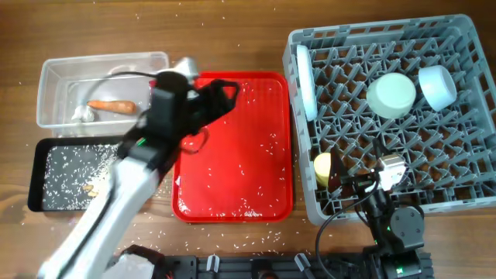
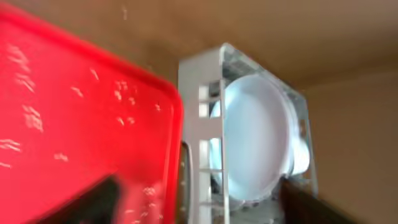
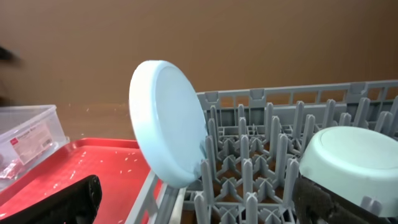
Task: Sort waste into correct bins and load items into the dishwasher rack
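The grey dishwasher rack holds the light blue plate on edge at its left side, the pale green bowl, the small light blue bowl and the yellow cup. The clear tub holds the carrot and the tissue ball. The black tray holds rice. My left gripper is open and empty over the red tray's far left part. My right gripper is open and empty over the rack's near edge. The spoon is not seen.
The flat red serving tray lies between the bins and the rack, with rice grains scattered on it and on the wooden table around it. In the right wrist view the plate leans on the rack's pegs, with the green bowl at right.
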Robot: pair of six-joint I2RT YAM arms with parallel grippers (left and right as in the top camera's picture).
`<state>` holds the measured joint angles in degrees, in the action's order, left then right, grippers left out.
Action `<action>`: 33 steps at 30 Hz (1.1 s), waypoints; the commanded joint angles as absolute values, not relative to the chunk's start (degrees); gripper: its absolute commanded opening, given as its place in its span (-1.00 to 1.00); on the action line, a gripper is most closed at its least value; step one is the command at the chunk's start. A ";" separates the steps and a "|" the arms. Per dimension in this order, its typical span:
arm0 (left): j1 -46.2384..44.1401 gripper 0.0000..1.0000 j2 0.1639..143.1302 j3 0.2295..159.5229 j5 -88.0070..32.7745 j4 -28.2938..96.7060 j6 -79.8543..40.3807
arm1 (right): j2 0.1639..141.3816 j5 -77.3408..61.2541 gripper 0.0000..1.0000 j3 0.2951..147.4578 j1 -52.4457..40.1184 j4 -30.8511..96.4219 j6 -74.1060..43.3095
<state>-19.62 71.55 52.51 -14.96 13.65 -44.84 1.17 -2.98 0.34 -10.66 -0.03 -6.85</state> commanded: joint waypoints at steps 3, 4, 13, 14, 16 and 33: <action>-18.92 0.99 45.87 53.43 -5.30 27.20 -18.13 | 0.80 -3.70 0.99 0.32 -10.41 -0.14 -7.64; -18.94 0.99 41.52 53.41 -2.02 30.65 -16.01 | 0.80 -3.70 0.99 0.32 -10.41 -0.14 -7.64; -18.31 1.00 31.92 50.17 13.61 44.45 -15.11 | 0.80 -3.70 1.00 0.32 -10.41 -0.16 -7.64; -16.08 1.00 30.44 47.07 12.29 40.27 -14.96 | 0.80 -3.70 0.99 0.32 -10.41 -0.14 -7.64; -9.52 1.00 26.20 38.54 5.37 29.71 -14.94 | 0.80 -3.70 0.99 0.32 -10.41 -0.16 -7.64; -1.74 1.00 0.16 3.42 -2.31 11.31 -15.20 | 0.80 -3.70 0.99 0.32 -10.41 -0.14 -7.66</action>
<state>-2.13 0.82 4.10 -2.92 11.55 -15.70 1.17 -3.01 0.36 -10.66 -0.01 -6.83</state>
